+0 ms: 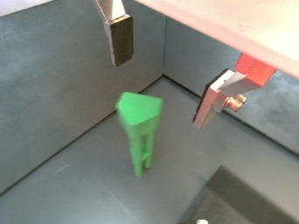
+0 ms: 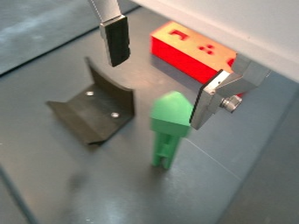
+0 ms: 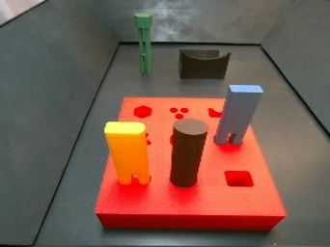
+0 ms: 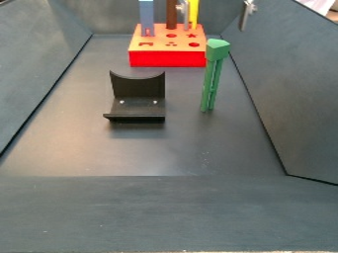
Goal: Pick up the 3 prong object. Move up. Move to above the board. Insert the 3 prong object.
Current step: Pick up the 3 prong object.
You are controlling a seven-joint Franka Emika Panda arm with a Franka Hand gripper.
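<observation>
— Green, tall and thin: is that the 3 prong object (image 4: 212,75)?

— Yes. It stands upright on the dark floor, its wider top uppermost, apart from everything else. In a side view (image 3: 143,42) it is at the far end of the enclosure, beyond the board (image 3: 194,198) and to one side of the fixture (image 3: 202,63).

— And the gripper?

— In both wrist views the gripper (image 1: 165,74) hangs above the post with its two silver fingers spread wide. One finger (image 2: 114,37) and its mate (image 2: 212,102) flank the green top (image 2: 170,107) without touching it, and nothing is pinched between the pads. In a side view only its two silver fingertips show near the upper edge (image 4: 246,10); I cannot tell more from there.

— What sits on the board?

— The red slab carries a yellow two-legged block (image 3: 126,150), a dark brown cylinder (image 3: 188,151) and a blue-grey two-legged block (image 3: 237,114), all upright in its top. Several holes remain open, including a square one (image 3: 238,178) and small round ones (image 3: 179,111).

— How far is the post from the fixture?

— Just beside it, not touching; the L-shaped bracket (image 4: 134,98) opens away from the board, with the post on its open flank.
</observation>
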